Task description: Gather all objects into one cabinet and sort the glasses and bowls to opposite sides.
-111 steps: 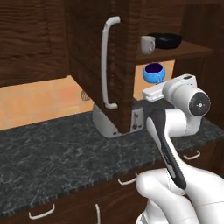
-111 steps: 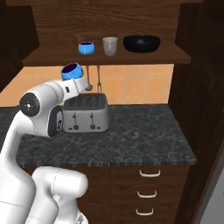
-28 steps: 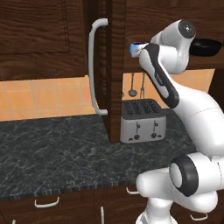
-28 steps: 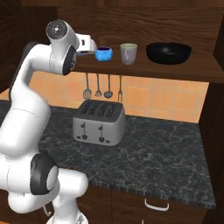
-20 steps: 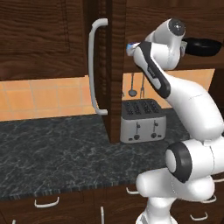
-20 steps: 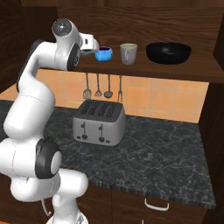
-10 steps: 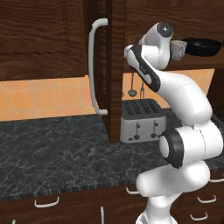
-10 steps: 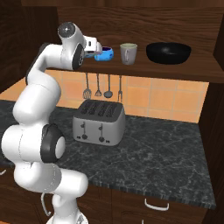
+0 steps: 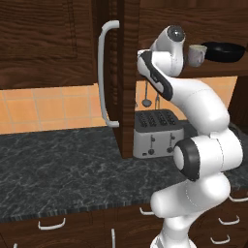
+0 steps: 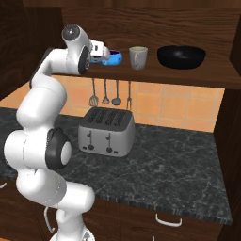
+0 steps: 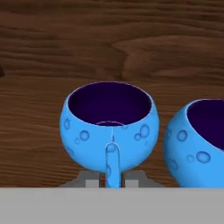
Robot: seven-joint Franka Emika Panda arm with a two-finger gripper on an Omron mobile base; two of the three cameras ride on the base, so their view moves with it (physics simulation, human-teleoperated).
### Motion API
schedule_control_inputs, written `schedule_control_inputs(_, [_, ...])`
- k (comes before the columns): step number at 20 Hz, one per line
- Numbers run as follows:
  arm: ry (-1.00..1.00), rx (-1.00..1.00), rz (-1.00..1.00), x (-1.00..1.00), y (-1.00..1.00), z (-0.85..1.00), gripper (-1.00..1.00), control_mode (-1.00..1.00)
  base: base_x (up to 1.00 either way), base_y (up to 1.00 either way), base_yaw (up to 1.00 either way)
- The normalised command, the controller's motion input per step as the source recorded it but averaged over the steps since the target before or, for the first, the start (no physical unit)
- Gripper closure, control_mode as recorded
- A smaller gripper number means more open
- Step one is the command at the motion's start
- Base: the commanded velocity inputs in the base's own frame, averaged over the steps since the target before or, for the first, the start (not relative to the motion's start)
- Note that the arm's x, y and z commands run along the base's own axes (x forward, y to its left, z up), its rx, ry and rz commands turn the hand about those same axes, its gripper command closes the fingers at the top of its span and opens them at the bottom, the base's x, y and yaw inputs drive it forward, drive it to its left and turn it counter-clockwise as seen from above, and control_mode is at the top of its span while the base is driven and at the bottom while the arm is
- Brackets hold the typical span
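As we look along the open wooden shelf (image 10: pixel 197 75) of the dark brown wall cabinet, the white arm is stretched up high, with its end effector (image 10: pixel 104 51) level with the shelf and right at the left end of the row of tableware. From the hand camera we get a small round bright-blue mug with a dark navy inside (image 11: pixel 109 129) dead centre and very close, sitting upright on the wood, and a second bright-blue piece (image 11: pixel 197 140) just beside it on that view's right, with a narrow gap between the two. We cannot tell how wide the end effector stands: the tips are tucked under the near mug's lower edge, and we cannot tell whether they touch it.

Over on the right base camera, the grey-beige cylindrical cup with a small side handle (image 10: pixel 138 57) stands upright near the blue ware, and the wide shallow black bowl (image 10: pixel 181 56) sits well apart at the far right of the shelf. Below, four dark utensils (image 10: pixel 104 94) hang on the orange tiled wall behind the silver four-slot toaster (image 10: pixel 107 132), which rests on the dark marbled tabletop (image 10: pixel 179 174).

On the left base camera, the tall cabinet door stands open, edge-on to us, with its long curved silvery bar handle (image 9: pixel 107 80) facing left.
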Motion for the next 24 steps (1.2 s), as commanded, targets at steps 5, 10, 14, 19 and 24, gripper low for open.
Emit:
schedule_control_inputs(5, [0.05, 0.15, 0.00, -0.11, 0.00, 0.00, -1.00, -1.00, 0.00, 0.00, 0.00])
schedule_control_inputs(10, [-0.02, 0.11, 0.00, -0.33, 0.00, 0.00, -1.00, -1.00, 0.00, 0.00, 0.00])
schedule_control_inputs(14, [-0.18, 0.07, 0.00, -0.80, 0.00, 0.00, -1.00, -1.00, 0.00, 0.00, 0.00])
schedule_control_inputs(19, [-0.28, 0.03, 0.00, -0.94, 0.00, 0.00, -1.00, -1.00, 0.00, 0.00, 0.00])
schedule_control_inputs(24, [-0.12, 0.12, 0.00, -1.00, -0.03, 0.30, -1.00, -1.00, 0.00, 0.00, 0.00])
